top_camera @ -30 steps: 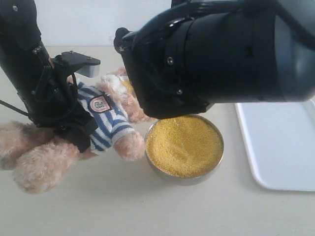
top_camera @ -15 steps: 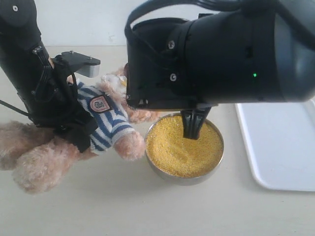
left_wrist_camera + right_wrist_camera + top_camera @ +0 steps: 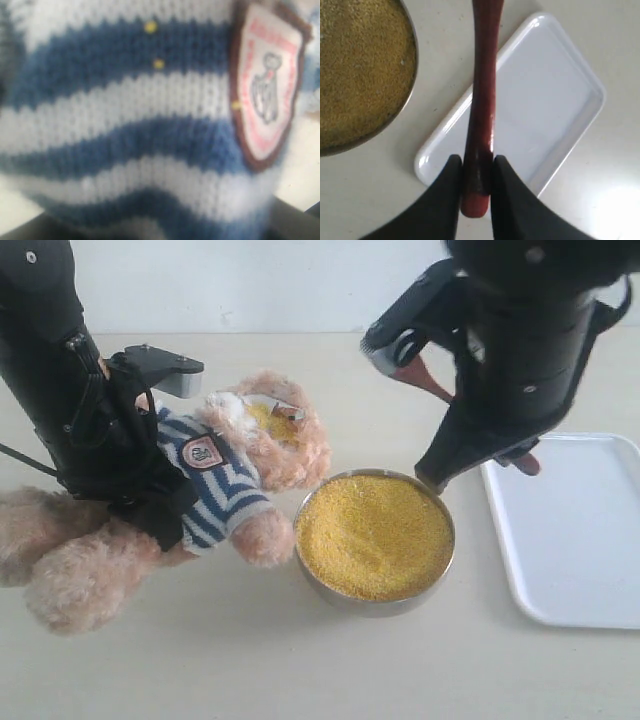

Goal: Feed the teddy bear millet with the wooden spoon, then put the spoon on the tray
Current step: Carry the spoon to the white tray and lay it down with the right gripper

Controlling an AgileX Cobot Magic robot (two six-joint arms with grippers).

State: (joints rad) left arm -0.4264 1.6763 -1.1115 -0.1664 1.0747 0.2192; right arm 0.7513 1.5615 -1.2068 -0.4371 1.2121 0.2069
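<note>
Starting at the left, the black left arm [image 3: 70, 410] leans down over the teddy bear [image 3: 230, 480], which is held up above the pale table [image 3: 300, 670] with its legs toward the left edge and its head up and to the right. The left gripper [image 3: 150, 502] sits against the bear's middle, at the hem of the striped shirt. Its jaws are clamped on the plush, and the left wrist view is filled by blurred navy and white knit. That view does show the red-edged chest badge [image 3: 267, 85] and a few stray yellow grains [image 3: 159, 63] caught on the stripes. A patch of yellow grain lies on the bear's face [image 3: 265, 425].

Just beside the bear's near arm, touching or almost so, stands the round metal bowl [image 3: 375, 602], heaped level with the millet [image 3: 375, 535].

Behind the bowl and between it and the tray [image 3: 580, 540], the right arm [image 3: 520, 360] hangs above the table. The right gripper [image 3: 477, 165] is closed on the wooden spoon [image 3: 482, 90], its two black fingers [image 3: 447, 190] pinching the slim handle near its end (the spoon's round end runs out of the right wrist view). The held handle crosses above the tray's rim, with the bowl off to one side. The white tray lies flat at the far right, near the bowl but apart from it.
</note>
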